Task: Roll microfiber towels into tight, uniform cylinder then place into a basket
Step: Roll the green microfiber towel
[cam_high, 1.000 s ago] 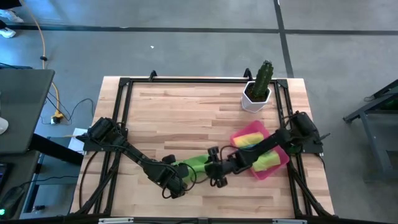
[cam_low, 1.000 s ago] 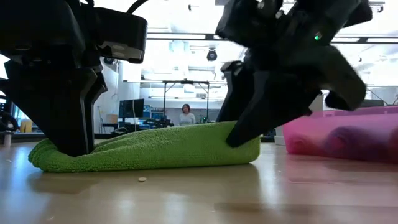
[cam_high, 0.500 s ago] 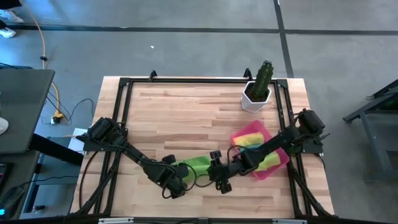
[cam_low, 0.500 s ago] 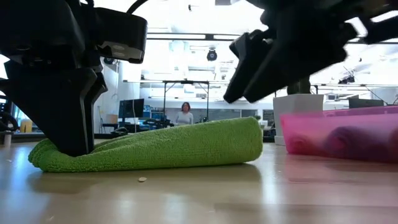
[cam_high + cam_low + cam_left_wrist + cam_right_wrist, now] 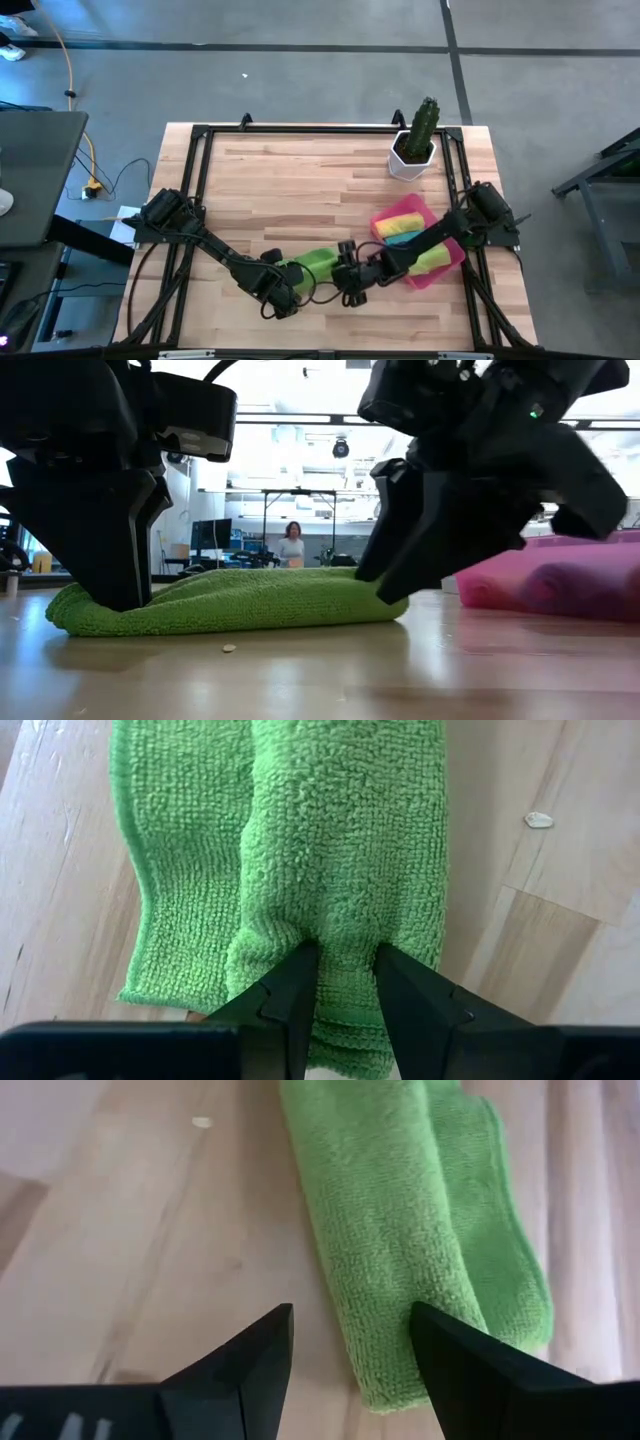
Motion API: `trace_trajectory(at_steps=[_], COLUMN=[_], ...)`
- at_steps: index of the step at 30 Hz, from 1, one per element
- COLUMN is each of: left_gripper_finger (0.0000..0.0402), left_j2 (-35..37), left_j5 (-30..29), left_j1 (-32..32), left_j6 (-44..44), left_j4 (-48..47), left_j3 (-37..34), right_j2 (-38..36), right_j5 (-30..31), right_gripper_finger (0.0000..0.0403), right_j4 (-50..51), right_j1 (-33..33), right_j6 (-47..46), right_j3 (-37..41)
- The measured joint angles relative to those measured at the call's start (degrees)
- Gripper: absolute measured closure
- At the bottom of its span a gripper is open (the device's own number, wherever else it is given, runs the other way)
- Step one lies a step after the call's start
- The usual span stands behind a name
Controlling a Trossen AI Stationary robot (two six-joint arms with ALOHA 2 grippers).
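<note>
A lime green towel (image 5: pixel 312 262), folded into a long thick band, lies flat on the wooden table near its front edge; it also shows in the low view (image 5: pixel 240 603). My left gripper (image 5: pixel 345 965) is shut on its left end. My right gripper (image 5: pixel 350 1335) is open and low over the towel's right end (image 5: pixel 420 1360), one finger (image 5: pixel 455 1355) over the cloth and the other finger (image 5: pixel 250 1360) over bare wood. The pink basket (image 5: pixel 440 270) at the right holds rolled towels, yellow and teal among them. My left gripper pinches a raised fold (image 5: pixel 340 935) at the towel's left end between its two fingers, coming from above and pointing down. The towel's length runs away from the fingers and lies on the table. Whether my right gripper touches the towel, I cannot tell.
A white pot with a green cactus (image 5: pixel 413 150) stands at the far right. The basket (image 5: pixel 560 575) sits close to the right of the towel. A small crumb (image 5: pixel 229 648) lies on the wood in front of the towel. Bare wood fills the table's far left.
My right gripper rose clear of the towel's right end, swung a little toward the near edge, then came back down onto that end. The towel has stayed in place, its left end pinned by my left gripper.
</note>
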State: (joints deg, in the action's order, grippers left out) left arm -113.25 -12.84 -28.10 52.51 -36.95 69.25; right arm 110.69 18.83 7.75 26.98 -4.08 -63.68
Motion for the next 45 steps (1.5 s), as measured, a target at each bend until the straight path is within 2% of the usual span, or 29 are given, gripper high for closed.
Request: trace_trajectory(at_steps=[12, 20, 27, 32, 40, 42, 45], left_gripper_finger=[0.03, 0.03, 0.03, 0.03, 0.03, 0.03, 0.03], left_j2=[0.0, 0.1, 0.1, -0.1, -0.3, -0.4, -0.4], left_j5=[0.0, 0.0, 1.1, 3.1, 5.7, 5.8, 5.8], left_j1=[0.0, 0.1, 0.1, 0.1, 0.1, 0.1, -0.1], left_j6=[-0.1, -0.1, 0.1, -0.5, -0.8, -0.6, -0.6], left_j4=[0.0, 0.1, -0.3, -1.2, -4.6, -6.8, -10.4], left_j3=[0.0, 0.0, 1.0, 3.0, 5.2, 6.1, 7.3], right_j2=[0.1, 0.9, 3.1, 3.9, 4.0, 4.0, 4.0], right_j5=[0.7, -0.1, -5.1, -6.4, -10.1, -11.2, -15.9], right_gripper_finger=[0.0208, 0.0208, 0.0212, 0.0253, 0.0386, 0.0393, 0.0388], right_j4=[-0.7, -0.8, -1.9, -1.8, -1.2, -0.9, -0.7], right_j1=[-2.0, -4.5, -6.2, -6.8, -7.1, -7.1, -7.9], right_j6=[5.6, 6.1, 6.5, 4.7, 4.0, 3.7, 0.9], right_j3=[0.0, 0.0, -0.2, -0.2, -0.3, -0.3, -0.3])
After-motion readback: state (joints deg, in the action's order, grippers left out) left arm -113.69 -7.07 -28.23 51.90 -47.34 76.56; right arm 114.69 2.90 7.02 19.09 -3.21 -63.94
